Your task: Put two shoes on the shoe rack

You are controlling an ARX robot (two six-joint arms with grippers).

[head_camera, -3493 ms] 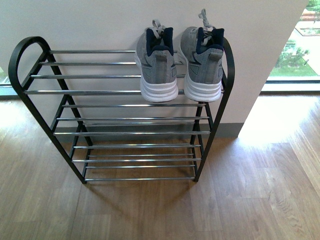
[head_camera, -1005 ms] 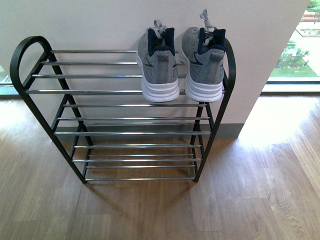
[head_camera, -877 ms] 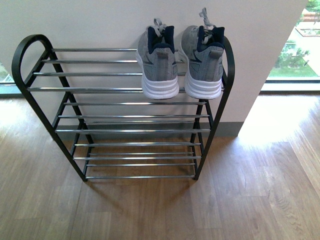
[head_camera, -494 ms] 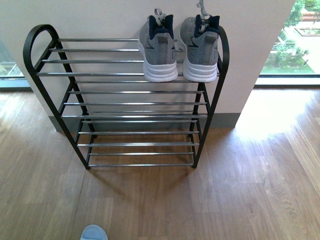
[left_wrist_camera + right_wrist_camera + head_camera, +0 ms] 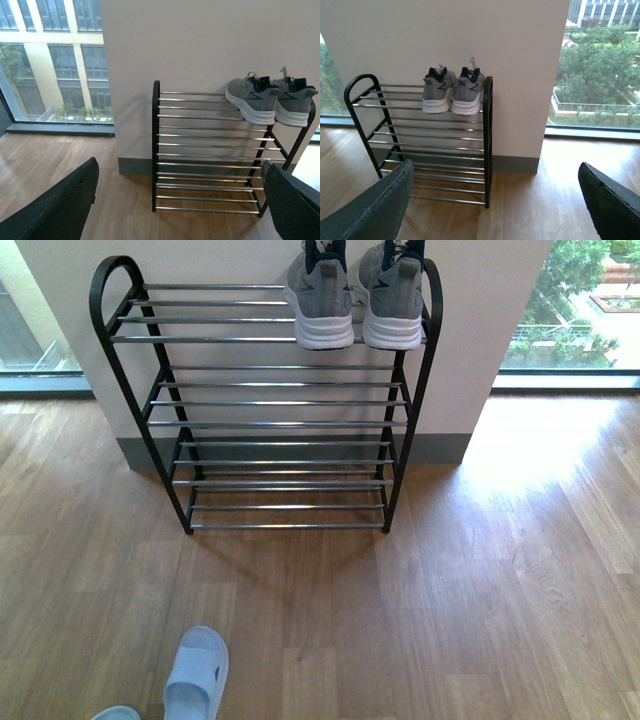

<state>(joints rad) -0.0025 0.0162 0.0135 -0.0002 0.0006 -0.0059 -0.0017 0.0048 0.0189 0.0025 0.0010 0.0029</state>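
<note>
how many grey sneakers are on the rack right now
2. Both sit side by side on the top tier at the right end of the shoe rack: the left sneaker and the right sneaker, heels facing out. The lower tiers hold none.

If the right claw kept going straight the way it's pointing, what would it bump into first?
Probably the shoe rack, at the end where the two shoes sit, or the wall just beside it. The right claw is open, with only floor before it; depth is unclear.
</note>
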